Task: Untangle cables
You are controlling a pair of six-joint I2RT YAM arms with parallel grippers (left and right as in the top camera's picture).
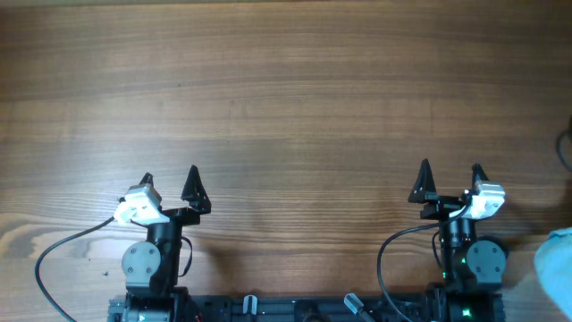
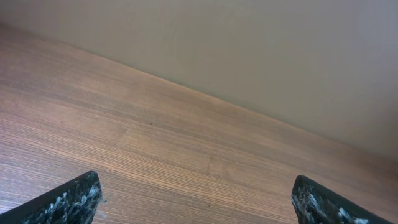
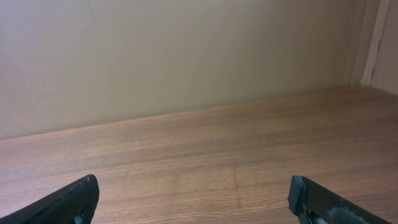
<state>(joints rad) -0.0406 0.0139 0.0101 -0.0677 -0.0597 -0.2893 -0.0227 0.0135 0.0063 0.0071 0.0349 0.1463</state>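
The cables show clearly in the overhead view. A short dark curved bit (image 1: 565, 148) pokes in at the overhead view's right edge, too little of it to tell what it is. My left gripper (image 1: 170, 173) stands open at the near left, its black fingers spread wide over bare wood (image 2: 196, 180). At the near right my right gripper (image 1: 451, 165) is open too, with nothing between its fingers (image 3: 194, 180). Both point toward the far edge of the table.
The wooden table (image 1: 286, 89) stretches ahead of both arms to a plain beige wall (image 3: 186, 56). The arms' own thick black cables (image 1: 54, 255) loop beside their bases. Something pale blue (image 1: 556, 268) enters at the bottom right corner.
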